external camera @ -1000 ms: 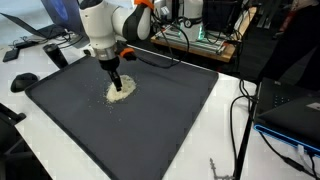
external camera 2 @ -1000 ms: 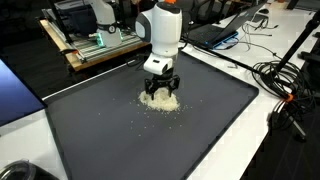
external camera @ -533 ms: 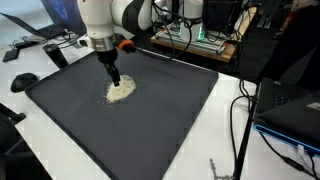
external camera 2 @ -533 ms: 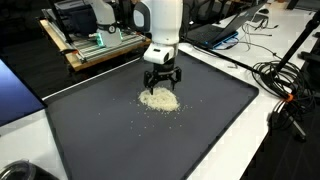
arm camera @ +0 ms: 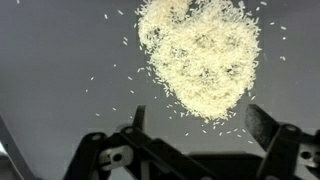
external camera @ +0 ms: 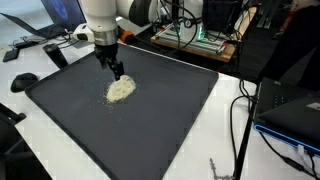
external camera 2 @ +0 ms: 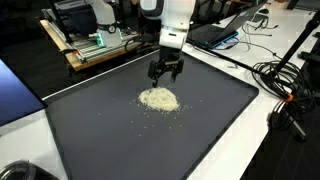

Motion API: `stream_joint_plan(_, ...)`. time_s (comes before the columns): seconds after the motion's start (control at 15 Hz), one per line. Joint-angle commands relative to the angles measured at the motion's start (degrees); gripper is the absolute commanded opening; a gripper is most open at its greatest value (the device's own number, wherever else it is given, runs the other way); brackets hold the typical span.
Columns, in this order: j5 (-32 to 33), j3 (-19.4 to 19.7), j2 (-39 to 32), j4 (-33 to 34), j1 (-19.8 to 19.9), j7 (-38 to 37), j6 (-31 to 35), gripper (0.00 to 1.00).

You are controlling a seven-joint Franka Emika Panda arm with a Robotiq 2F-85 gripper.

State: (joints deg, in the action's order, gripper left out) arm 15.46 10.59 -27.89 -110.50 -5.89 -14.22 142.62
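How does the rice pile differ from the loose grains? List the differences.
The pile is heaped and dense, hiding the mat beneath; the loose grains lie singly, with mat showing between them. The pile forms one compact patch; the loose grains are spread around its edge. Both are pale rice on the same dark mat.

A low, flat heap of white rice grains (external camera: 120, 89) is spread on the dark tabletop (external camera: 170, 120), nearer to its far edge. Single loose grains (arm camera: 131, 93) are scattered around it.
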Motion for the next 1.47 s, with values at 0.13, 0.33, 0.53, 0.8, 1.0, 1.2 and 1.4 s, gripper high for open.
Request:
stream_joint_plan(0.13,4.13,-3.58,1.22,2.79,1.10,12.95,-5.65,1.00)
stream_joint_plan(0.33,4.66,-5.41,0.42,4.40,1.78,20.88,-6.47,1.00)
stream_joint_plan(0.53,5.96,-6.66,-0.21,5.05,1.89,27.09,-6.62,1.00)
stream_joint_plan(0.8,9.76,-7.29,-1.19,5.23,0.66,30.78,-6.70,1.00)
stream_joint_plan(1.0,14.04,-7.04,-1.73,4.79,-0.65,30.40,-6.88,1.00)
stream_joint_plan(1.2,17.33,-7.11,-1.76,3.55,-1.22,30.24,-5.45,1.00)
stream_joint_plan(1.4,18.59,-7.54,-1.48,2.54,-1.36,28.90,-5.35,1.00)
